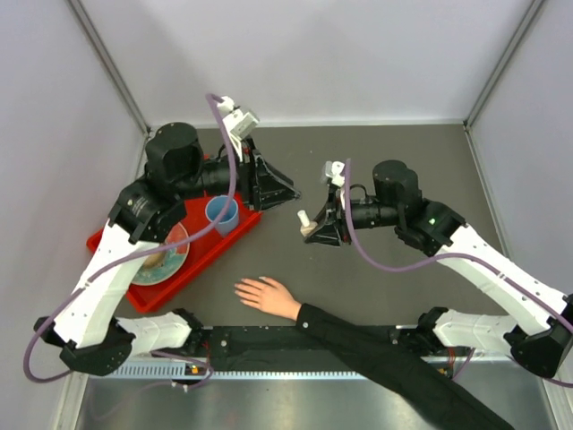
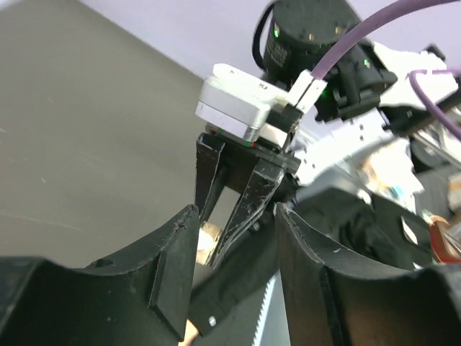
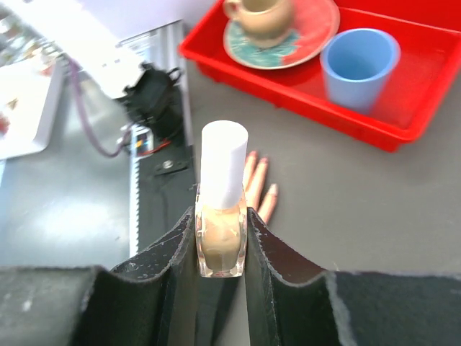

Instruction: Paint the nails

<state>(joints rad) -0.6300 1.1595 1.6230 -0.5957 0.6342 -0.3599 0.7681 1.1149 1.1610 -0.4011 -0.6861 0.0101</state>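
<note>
Both right jaws pinch the white-capped polish bottle [image 3: 222,241].

Blue cup [image 1: 221,215] in red tray [image 1: 211,248]

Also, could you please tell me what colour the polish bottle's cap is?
The cap of the polish bottle is white; the right wrist view shows it best.
</note>
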